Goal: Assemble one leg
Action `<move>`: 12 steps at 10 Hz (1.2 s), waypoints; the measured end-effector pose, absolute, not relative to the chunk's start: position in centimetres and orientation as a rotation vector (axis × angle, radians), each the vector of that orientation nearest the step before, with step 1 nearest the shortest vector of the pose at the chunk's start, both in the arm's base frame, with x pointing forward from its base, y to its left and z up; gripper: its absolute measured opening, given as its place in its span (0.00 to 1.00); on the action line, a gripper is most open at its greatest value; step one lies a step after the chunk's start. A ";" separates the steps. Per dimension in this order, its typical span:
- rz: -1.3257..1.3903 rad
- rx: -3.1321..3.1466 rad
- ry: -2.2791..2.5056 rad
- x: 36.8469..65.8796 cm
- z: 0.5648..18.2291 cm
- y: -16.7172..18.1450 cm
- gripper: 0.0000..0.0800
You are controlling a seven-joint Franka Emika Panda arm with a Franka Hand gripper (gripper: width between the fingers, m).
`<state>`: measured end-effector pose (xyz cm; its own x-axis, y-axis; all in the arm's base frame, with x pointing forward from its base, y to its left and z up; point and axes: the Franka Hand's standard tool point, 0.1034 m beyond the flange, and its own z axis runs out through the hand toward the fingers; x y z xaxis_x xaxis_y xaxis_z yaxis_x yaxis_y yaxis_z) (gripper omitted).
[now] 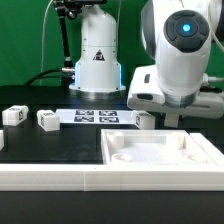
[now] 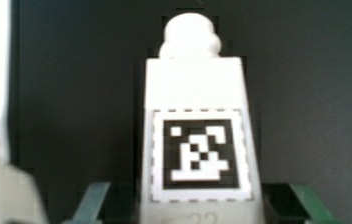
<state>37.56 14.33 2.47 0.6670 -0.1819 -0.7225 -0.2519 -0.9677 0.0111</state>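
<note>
The gripper point(image 2: 199, 203) is closed on the leg. Its two dark fingers point(image 2: 98, 205) stand on either side of the leg point(image 2: 199, 120), and the leg is pinched between them. The leg sits midway between the fingers. Its black-and-white square tag faces the wrist camera, and its narrower rounded peg end points away from the fingers. In the exterior view the fingers themselves are hidden under the arm's white hand. The same leg point(image 1: 143, 120) shows as a small white block on the table just below that hand, with the bulky white arm point(image 1: 180, 50) rising above it toward 1 o'clock. From this leg, the marker board point(image 1: 95, 115) lies flat at 9 o'clock, just beside it. Farther out along the same line a second leg point(image 1: 47, 119) stands, then a third leg point(image 1: 14, 115), the two near each other and well apart from the gripper. At 5 to 6 o'clock, near the leg, lies the large flat white square panel point(image 1: 160, 152) with recessed corners. The long white rim bar point(image 1: 50, 177) runs along the table's near edge at 7 o'clock. At 11 o'clock, well back, a white cone-shaped pedestal point(image 1: 97, 50) with a warning triangle glows blue at its foot.
</note>
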 end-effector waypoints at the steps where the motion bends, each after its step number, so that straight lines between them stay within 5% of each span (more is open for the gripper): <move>1: 1.181 -2.783 0.358 38.3 4.1 13.9 0.36; 4: 1.100 -2.794 0.363 40.7 8.3 12.5 0.36; 9: 0.713 -2.914 0.324 42.0 6.8 11.9 0.36; 12: 0.473 -2.983 0.272 44.8 9.9 10.7 0.37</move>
